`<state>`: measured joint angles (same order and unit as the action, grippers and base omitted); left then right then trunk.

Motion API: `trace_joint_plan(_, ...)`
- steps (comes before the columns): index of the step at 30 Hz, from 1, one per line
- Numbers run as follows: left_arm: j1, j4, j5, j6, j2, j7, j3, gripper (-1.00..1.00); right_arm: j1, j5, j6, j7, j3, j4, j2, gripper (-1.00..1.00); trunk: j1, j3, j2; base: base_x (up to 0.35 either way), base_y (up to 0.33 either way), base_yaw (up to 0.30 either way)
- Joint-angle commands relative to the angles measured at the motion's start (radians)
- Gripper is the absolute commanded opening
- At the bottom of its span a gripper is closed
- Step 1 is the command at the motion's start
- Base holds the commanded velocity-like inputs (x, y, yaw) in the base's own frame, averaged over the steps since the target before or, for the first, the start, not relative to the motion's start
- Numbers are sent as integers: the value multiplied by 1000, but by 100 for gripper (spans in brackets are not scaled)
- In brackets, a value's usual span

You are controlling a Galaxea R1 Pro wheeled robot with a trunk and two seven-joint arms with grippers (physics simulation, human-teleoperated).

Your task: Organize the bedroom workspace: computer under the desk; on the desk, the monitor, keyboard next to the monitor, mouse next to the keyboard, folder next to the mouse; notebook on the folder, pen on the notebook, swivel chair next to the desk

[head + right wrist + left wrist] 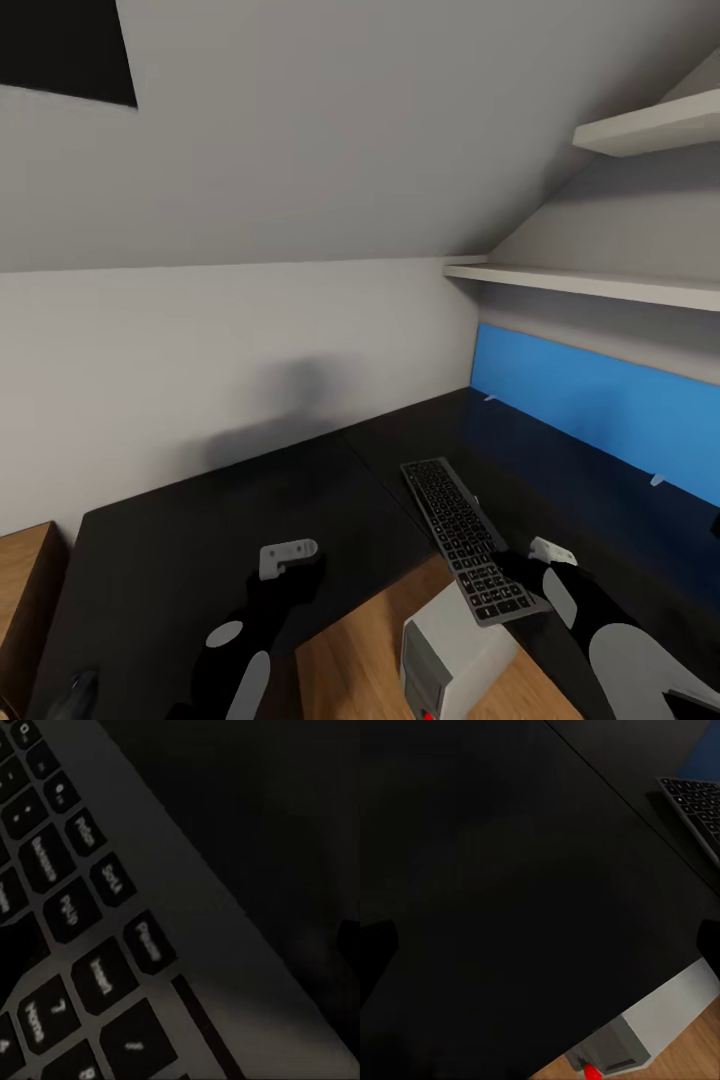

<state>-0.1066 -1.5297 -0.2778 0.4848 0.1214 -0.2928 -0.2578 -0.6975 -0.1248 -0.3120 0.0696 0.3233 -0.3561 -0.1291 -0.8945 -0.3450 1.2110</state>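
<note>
A slim grey keyboard [462,537] with black keys lies on the black desk [200,540], its near end at the desk's inner edge. My right gripper [530,572] hovers at that near end. In the right wrist view its open gripper [180,945] straddles the keyboard's [82,945] long border, one finger [15,945] over the keys and the other over the desk. My left gripper [290,585] hangs open above bare desk [510,870], left of the keyboard [697,806]. A white computer tower [450,655] stands on the wood floor below the desk edge. Monitor, folder, notebook, pen and chair are out of view.
A blue panel [600,405] backs the desk's right wing, with two white shelves [600,285] above it. A small dark rounded object [78,692], possibly the mouse, sits at the desk's near left corner. A white wall runs behind the desk.
</note>
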Motion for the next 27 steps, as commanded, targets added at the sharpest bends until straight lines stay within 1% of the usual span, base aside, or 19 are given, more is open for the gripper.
trace_joint_plan(1,-1,-1,-11,3,0,-9,-1,100,-1,-6,-6,3,5,-1,0,100,0,-1,1,-24,13,0)
trace_joint_plan(8,-1,-1,-11,3,0,-9,-1,100,-1,-6,-5,4,4,-2,2,100,0,-1,1,-107,95,0)
trace_joint_plan(19,-1,0,-11,3,0,-9,-1,100,-1,-6,-1,8,-1,-5,6,100,0,-1,1,-7,6,0)
trace_joint_plan(27,-1,0,-11,3,0,-9,-1,100,-1,-6,5,32,-1,-7,6,100,0,-1,1,0,0,0)
